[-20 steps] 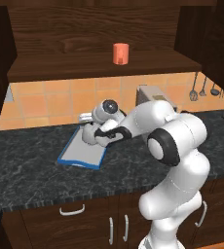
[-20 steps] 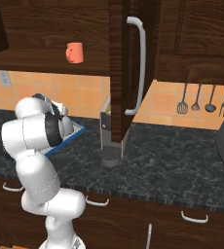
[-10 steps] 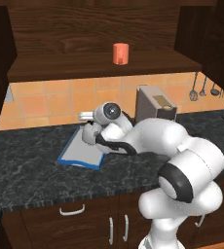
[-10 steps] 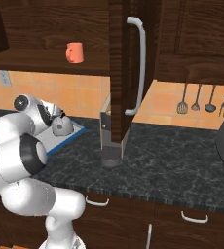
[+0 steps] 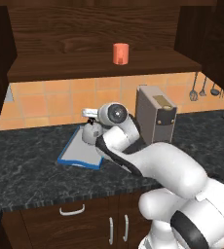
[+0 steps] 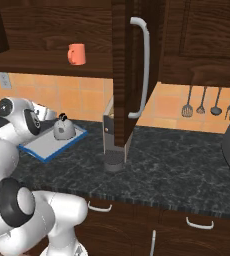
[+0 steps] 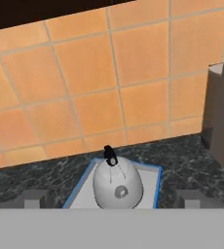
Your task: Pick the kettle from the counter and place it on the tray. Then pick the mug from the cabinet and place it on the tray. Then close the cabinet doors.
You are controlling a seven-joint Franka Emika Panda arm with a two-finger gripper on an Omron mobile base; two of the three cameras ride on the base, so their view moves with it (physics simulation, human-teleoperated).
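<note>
Orange tiles back a speckled black marble tabletop point(image 5: 31, 165). On it lies a flat blue-rimmed tray point(image 5: 77, 156) carrying a squat, domed silver kettle point(image 7: 117, 184) with a black knob. The gripper point(image 7: 112, 198) hangs spread wide, fingertips point(image 7: 33, 198) clear of the kettle on both sides. An orange mug point(image 6: 77, 54) stands on the open wooden cabinet's point(image 5: 84, 34) shelf. The arm hides part of the tray beside a boxy coffee machine point(image 5: 155, 114).
</note>
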